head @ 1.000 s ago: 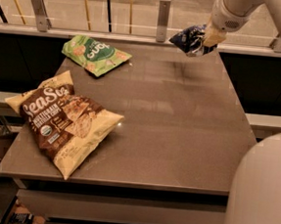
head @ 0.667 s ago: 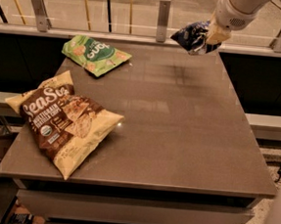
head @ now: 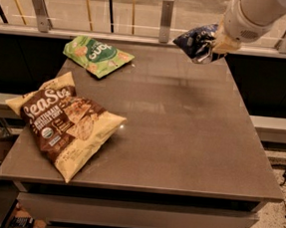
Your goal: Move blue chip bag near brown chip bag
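My gripper (head: pixel 212 46) comes in from the top right and is shut on the blue chip bag (head: pixel 193 41), a small crumpled navy foil bag with white lettering. It holds the bag in the air above the table's far right corner. The brown chip bag (head: pixel 62 121), large with a dark brown centre panel, cream script and pale yellow edges, lies flat on the table (head: pixel 191 135) at the front left, far from the gripper.
A green chip bag (head: pixel 97 56) lies at the table's far left. A metal railing (head: pixel 165 18) runs along behind the table. The table's edges drop off at the front and both sides.
The gripper with the blue bag has shifted slightly right and up. The white robot body that filled the lower right corner has moved out of view.
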Controlling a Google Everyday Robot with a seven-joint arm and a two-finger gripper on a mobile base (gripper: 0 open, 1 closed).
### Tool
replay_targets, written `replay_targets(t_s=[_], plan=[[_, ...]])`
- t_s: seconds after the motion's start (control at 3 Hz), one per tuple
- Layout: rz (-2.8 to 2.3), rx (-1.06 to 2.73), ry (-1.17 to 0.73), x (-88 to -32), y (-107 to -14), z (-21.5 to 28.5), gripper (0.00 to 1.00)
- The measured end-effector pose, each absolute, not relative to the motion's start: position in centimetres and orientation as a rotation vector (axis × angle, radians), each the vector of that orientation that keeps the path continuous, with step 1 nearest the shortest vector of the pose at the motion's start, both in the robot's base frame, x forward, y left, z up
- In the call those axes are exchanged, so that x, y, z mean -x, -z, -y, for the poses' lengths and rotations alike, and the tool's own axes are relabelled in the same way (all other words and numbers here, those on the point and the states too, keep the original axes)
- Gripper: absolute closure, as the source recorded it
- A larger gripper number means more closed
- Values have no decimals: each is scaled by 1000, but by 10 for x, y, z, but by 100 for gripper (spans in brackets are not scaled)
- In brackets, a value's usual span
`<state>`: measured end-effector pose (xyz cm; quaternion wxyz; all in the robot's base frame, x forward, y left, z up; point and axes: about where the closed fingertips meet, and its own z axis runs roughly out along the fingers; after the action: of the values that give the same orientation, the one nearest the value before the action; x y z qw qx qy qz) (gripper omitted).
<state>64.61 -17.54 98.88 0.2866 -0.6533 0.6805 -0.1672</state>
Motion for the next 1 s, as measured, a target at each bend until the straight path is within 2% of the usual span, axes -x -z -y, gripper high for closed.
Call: replay_targets(t_s=[1.0], plan=[[-1776,1724,484,-563,-978,120,100]])
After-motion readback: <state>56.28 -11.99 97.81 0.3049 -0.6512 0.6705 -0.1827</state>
